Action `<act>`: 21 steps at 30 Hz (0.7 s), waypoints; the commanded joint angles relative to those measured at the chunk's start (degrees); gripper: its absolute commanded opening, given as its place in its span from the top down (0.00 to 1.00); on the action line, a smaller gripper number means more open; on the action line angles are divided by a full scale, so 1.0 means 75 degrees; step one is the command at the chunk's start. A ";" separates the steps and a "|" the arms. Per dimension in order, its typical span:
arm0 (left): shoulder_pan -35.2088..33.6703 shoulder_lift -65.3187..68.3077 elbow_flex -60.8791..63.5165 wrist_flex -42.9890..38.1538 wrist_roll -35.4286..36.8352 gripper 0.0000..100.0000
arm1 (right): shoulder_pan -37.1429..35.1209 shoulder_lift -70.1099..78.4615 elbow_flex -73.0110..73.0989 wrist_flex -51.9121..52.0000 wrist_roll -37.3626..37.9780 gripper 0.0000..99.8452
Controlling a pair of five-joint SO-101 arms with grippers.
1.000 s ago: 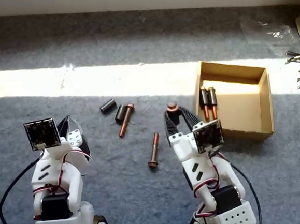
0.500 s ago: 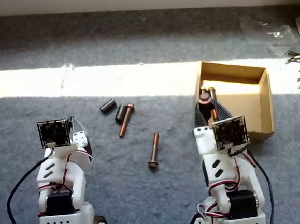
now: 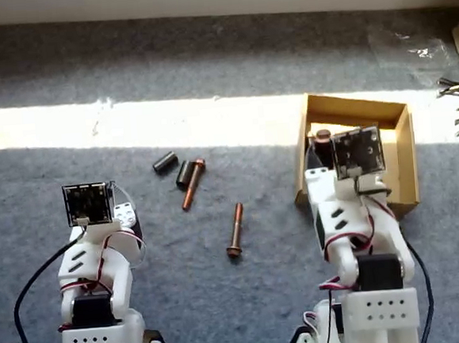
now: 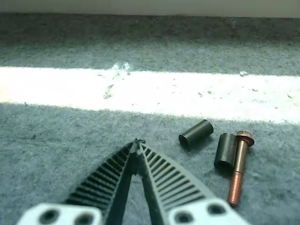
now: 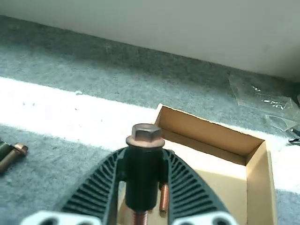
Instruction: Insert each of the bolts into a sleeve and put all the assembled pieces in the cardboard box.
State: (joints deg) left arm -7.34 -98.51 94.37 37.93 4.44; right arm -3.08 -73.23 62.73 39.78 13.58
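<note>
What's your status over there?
Right gripper shut on sleeved bolt, over the box. Left gripper shut, empty. Two bolts, two sleeves loose on carpet. Nothing blocking.

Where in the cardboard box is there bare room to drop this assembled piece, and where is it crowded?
The cardboard box floor along its right wall is bare. Its left side is crowded: the right gripper holds the assembled piece there, near sleeved bolts lying inside.
</note>
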 commanded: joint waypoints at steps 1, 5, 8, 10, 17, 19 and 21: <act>0.0193 -0.0123 -0.0041 -0.0152 -0.0035 0.99 | 0.0299 0.1659 -0.1284 -0.0076 0.0023 1.00; 0.0193 -0.0123 -0.0041 -0.0152 -0.0035 0.99 | 0.0885 0.3464 -0.2163 -0.0076 0.0023 1.00; 0.0193 -0.0123 -0.0041 -0.0152 -0.0035 0.99 | 0.1096 0.4741 -0.2854 -0.0076 0.0070 1.00; 0.0193 -0.0123 -0.0041 -0.0152 -0.0035 0.99 | 0.1108 0.5527 -0.3253 -0.0076 0.0082 1.00; 0.0193 -0.0123 -0.0041 -0.0152 -0.0047 0.99 | 0.1248 0.8105 -0.4777 -0.0076 0.0082 0.99; 0.0193 -0.0123 -0.0041 -0.0152 -0.0047 0.99 | 0.1307 0.8774 -0.5187 -0.0076 0.0082 0.99; 0.0193 -0.0123 -0.0041 -0.0152 -0.0047 0.99 | 0.1436 0.9383 -0.5597 -0.0076 0.0082 0.99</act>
State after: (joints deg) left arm -7.34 -98.51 94.37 37.93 4.44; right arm 6.24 -6.95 27.74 39.78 13.58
